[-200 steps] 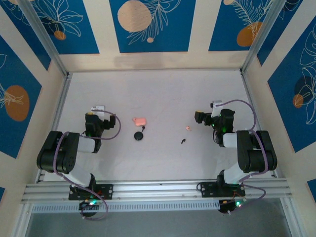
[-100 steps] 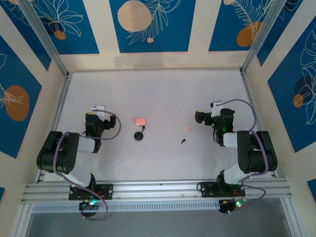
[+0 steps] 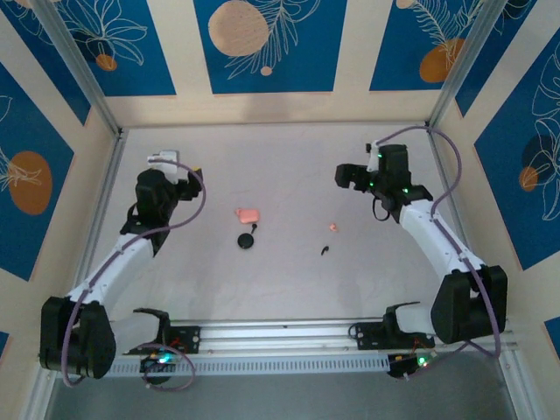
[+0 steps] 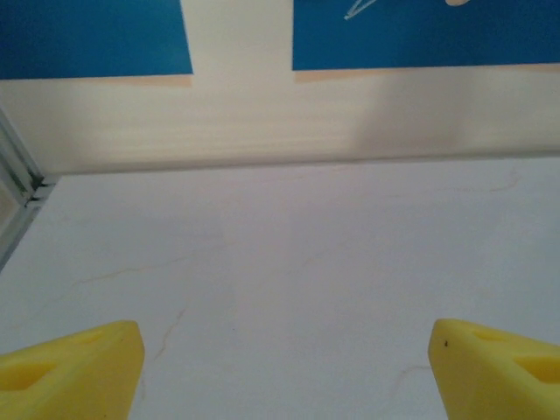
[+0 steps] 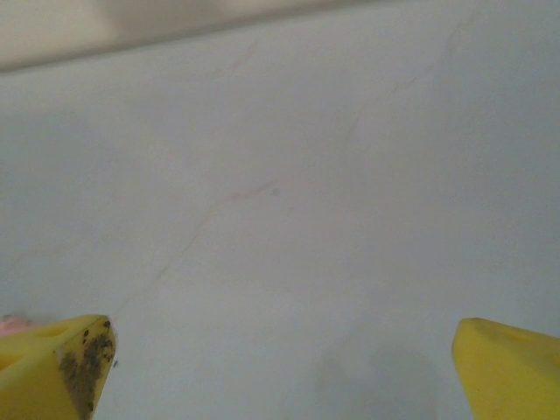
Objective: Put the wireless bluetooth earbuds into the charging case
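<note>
The salmon-pink charging case lies left of the table's middle. The pale pink earbud and the dark earbud lie apart to its right. My left gripper hangs raised near the left side, well left of the case. In the left wrist view its yellow fingertips stand wide apart, so the left gripper is open over bare table. My right gripper hovers beyond the pink earbud. This right gripper is open too, nothing between its fingers.
A black round disc lies just in front of the case. The back wall rises beyond the left gripper, and an aluminium frame rail runs along the table's left edge. A pink sliver peeks behind the right gripper's left finger.
Both arms have unfolded from their tucked pose and reached toward the back of the table, lifting the grippers. The case, earbuds and disc have not moved.
</note>
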Tool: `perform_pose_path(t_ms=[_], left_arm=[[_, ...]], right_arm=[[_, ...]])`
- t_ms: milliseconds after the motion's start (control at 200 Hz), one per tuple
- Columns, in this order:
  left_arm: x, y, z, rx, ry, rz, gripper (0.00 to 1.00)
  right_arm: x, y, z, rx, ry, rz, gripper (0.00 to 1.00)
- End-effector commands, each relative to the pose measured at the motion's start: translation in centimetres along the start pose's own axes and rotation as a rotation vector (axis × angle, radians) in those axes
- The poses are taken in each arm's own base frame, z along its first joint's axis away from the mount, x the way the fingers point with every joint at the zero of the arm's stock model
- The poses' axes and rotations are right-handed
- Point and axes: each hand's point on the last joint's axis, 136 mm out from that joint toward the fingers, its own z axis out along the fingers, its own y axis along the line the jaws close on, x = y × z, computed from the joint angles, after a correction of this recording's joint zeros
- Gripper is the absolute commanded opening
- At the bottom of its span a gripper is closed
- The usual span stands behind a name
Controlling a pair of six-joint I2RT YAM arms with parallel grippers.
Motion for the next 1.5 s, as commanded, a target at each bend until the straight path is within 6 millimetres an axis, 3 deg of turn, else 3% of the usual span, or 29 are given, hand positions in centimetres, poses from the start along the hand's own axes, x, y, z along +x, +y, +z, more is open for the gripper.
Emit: perform_pose_path(t_ms=[0, 185, 260, 325, 570, 750, 945, 1210, 1495], left_arm=[[5.5, -0.6, -1.6, 0.002, 0.31, -0.054, 0.82], [8.1, -1.8, -4.0, 0.011, 0.527, -0.125, 0.75], [9.1, -2.8, -5.0, 0.024, 0.608, -0.13, 0.68], [9.7, -3.6, -5.8, 0.01, 0.668, -0.127, 0.68], [11.6, -8.5, -7.4, 0.019, 0.834, -0.115, 0.7], [13.8, -11.7, -6.9, 0.028, 0.925, -0.077, 0.66], [15.4, -14.6, -5.7, 0.047, 1.009, 0.052, 0.67], [17.7, -15.7, -4.2, 0.046, 1.106, 0.151, 0.67], [20.3, -16.9, -3.1, 0.075, 1.212, 0.194, 0.67]], right_arm=[[6.4, 0.0, -1.1, 0.144, 0.304, 0.036, 0.97], [10.0, 4.9, -0.9, 0.081, 0.518, 0.12, 0.87], [11.5, 5.9, -0.6, 0.082, 0.591, 0.167, 0.86], [12.3, 6.6, -0.2, 0.073, 0.621, 0.196, 0.86], [11.8, 7.0, 1.2, 0.023, 0.6, 0.265, 0.88], [11.8, 7.0, 2.0, -0.046, 0.579, 0.318, 0.88], [13.0, 7.4, 2.3, -0.093, 0.597, 0.328, 0.88], [13.1, 7.6, 1.3, -0.142, 0.553, 0.343, 0.87], [11.2, 8.1, -0.4, -0.191, 0.465, 0.333, 0.86]])
